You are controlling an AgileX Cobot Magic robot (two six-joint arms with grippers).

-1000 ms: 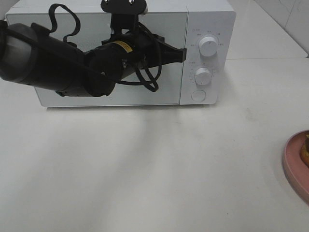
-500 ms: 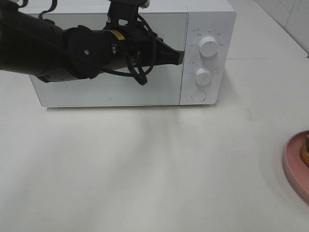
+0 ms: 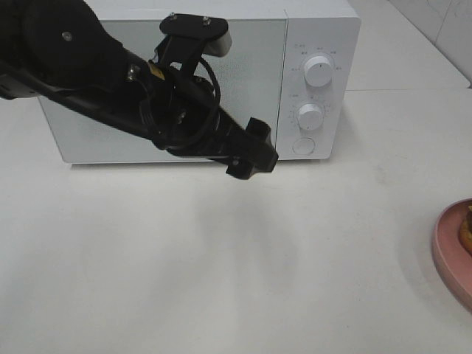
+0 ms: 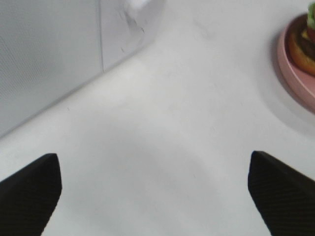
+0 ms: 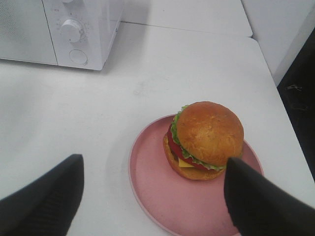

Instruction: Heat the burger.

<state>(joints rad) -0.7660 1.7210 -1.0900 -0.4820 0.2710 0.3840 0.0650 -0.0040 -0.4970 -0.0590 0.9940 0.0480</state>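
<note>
The burger [image 5: 206, 140], with a golden-brown bun, lettuce, tomato and cheese, sits on a pink plate [image 5: 157, 201] at the table's right edge. From the high camera only a sliver of the burger [image 3: 467, 230] shows. My right gripper [image 5: 152, 179] hovers open over the plate's near side, its fingers apart on either side and touching nothing. My left gripper [image 3: 253, 151] is open and empty in front of the lower right part of the white microwave's [image 3: 317, 29] shut door. In the left wrist view its fingertips [image 4: 29, 191] stand wide apart over bare table.
The microwave has two knobs [image 3: 318, 70] and a round button [image 3: 303, 146] on its right panel. The pink plate [image 3: 448, 251] is cut off by the right edge of the high view. The black left arm [image 3: 88, 66] crosses in front of the door.
My left gripper has dropped from the door's right edge to low in front of the microwave, and its jaws have opened. The door stays shut.
</note>
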